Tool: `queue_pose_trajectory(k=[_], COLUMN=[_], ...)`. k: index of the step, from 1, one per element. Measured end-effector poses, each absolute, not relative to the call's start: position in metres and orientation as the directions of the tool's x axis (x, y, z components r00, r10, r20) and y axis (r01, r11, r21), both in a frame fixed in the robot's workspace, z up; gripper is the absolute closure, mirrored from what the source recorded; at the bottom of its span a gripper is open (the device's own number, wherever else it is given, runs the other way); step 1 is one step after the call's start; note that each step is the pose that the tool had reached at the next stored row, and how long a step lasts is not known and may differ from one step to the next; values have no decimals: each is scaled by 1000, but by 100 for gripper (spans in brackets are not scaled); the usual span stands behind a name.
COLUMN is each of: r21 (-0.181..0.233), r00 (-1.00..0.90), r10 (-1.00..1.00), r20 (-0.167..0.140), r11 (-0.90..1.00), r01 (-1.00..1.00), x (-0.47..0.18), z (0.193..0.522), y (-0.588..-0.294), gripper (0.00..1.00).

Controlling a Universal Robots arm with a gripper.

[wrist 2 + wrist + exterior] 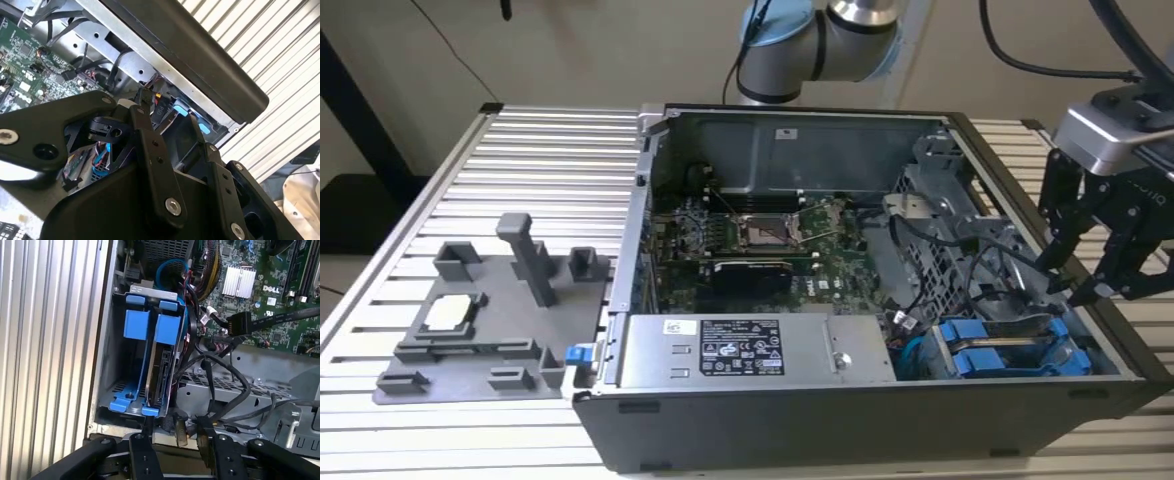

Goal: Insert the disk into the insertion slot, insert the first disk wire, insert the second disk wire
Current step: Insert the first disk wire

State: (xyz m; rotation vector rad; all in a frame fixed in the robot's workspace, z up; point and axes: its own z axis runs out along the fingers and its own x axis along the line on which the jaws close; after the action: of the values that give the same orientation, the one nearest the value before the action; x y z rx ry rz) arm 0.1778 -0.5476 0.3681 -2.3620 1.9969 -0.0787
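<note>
Nearest the wrist, in the first wrist view, the fingers point(141, 450) stand open and empty over a tangle of soft black wires point(227, 385) that crowd the approach. Just beyond, the disk point(161, 372) sits on edge in its blue carrier inside the slot point(106, 365), apparently seated. It is likely stiff, fairly heavy and shock-sensitive, best handled by the carrier's blue tabs point(150, 325). Farther off, a loose black plug point(240, 324) lies beside the motherboard point(280, 285).

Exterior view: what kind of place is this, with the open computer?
Probably a robot workshop or lab: an open computer case lies on a ribbed metal table, with a robot arm behind it.
</note>
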Motion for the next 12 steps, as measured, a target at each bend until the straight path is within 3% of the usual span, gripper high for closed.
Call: queue_pose_trajectory(k=[2,6,12], r21=[-69,-69,-69], r00=[170,179,191], r10=[-985,-984,-982], r20=[8,8,8], r11=[-171,-179,-191], r01=[-983,-981,-979], x=[178,178,178], z=[368,368,368], y=[-548,-548,-548], gripper=[55,80,81])
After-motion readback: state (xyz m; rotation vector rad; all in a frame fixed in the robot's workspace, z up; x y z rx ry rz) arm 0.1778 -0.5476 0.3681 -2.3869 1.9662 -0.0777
